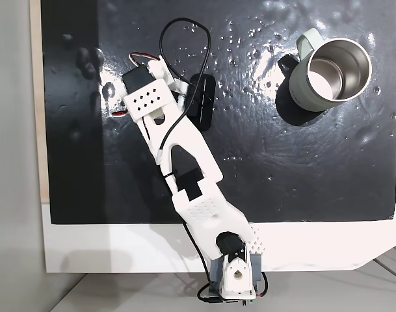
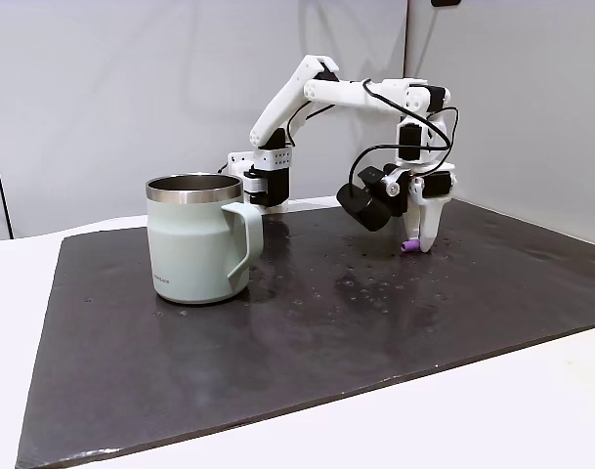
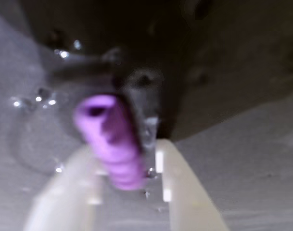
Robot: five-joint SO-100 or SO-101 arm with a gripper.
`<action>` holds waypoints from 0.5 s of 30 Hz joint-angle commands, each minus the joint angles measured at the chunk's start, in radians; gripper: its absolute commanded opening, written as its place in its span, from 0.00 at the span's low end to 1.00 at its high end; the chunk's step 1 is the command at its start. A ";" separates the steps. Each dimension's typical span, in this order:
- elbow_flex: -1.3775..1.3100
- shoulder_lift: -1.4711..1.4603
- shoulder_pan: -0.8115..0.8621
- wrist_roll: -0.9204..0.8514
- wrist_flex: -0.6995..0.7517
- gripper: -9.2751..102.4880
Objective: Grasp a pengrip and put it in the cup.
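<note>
While one pengrip [image 3: 112, 142] lies, one cup [image 1: 318, 81].

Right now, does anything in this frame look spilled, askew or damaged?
Nothing is damaged or tipped. The cup stands upright, and the pengrip lies between the gripper's fingers. Only scattered droplets dot the black mat.
</note>
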 commanded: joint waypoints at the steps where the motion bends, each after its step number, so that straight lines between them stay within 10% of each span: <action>1: -0.041 0.012 0.029 0.003 0.020 0.09; 15: 0.138 0.518 0.009 -0.089 -0.014 0.08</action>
